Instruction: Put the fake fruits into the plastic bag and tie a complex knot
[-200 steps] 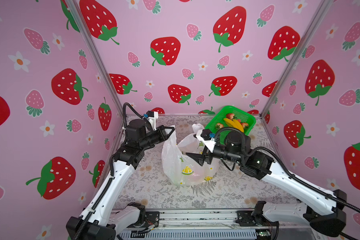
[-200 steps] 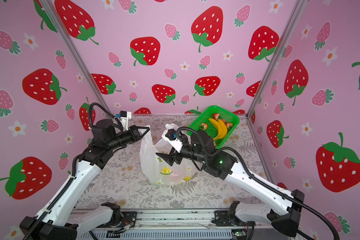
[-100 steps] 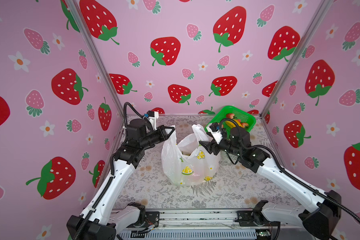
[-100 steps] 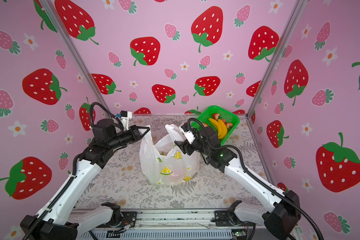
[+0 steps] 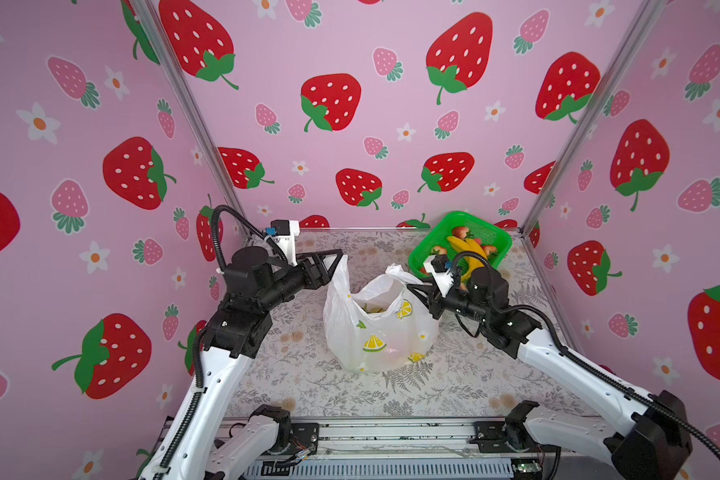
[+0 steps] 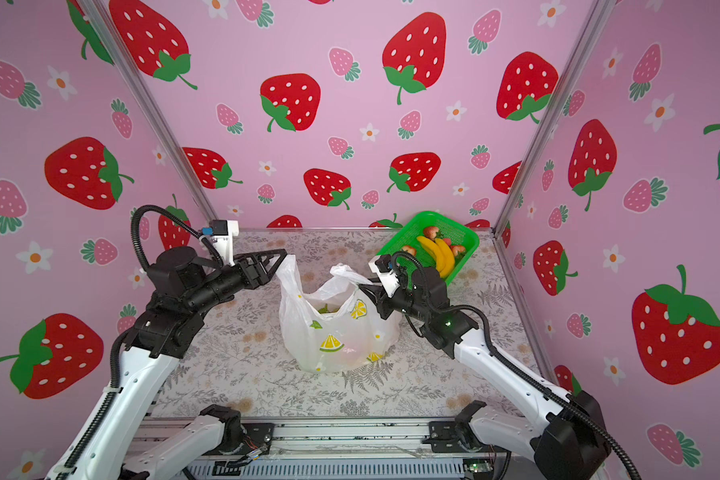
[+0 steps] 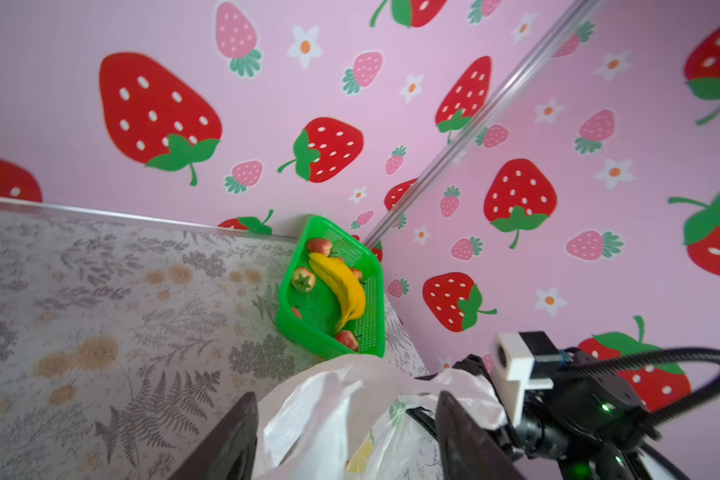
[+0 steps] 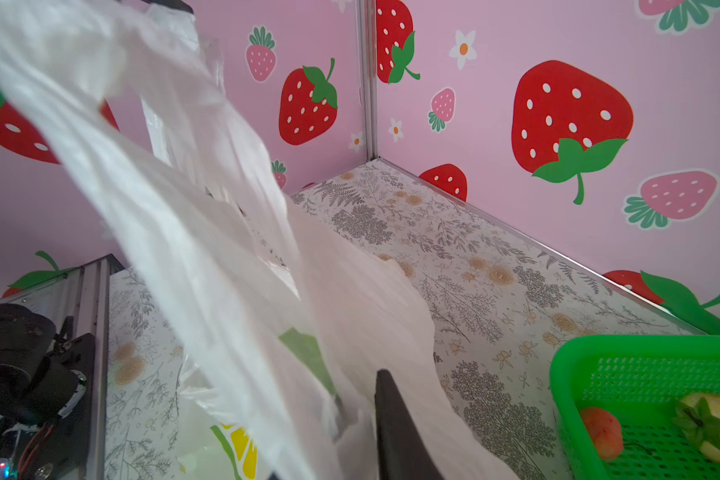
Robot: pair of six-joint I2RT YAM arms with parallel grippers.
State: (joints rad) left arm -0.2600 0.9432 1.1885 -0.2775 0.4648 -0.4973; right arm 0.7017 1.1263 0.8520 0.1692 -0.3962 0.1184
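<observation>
left arm: reaching in from the left, elbow bent
left gripper (image 5: 336, 258): fingers (image 7: 225, 436) spread apart
right arm: stretched in low from the right
right gripper (image 5: 415, 291): fingers nearly together

Plastic bag (image 5: 377, 328) in middle of table (image 5: 308, 386). Basket (image 5: 500, 244) behind it, right, in corner. Bananas (image 5: 470, 253), strawberries (image 5: 460, 231) in basket.

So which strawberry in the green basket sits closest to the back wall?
The strawberry at the green basket's far end, past the bananas' tip; the others lie beside the bananas, nearer the front.
</observation>
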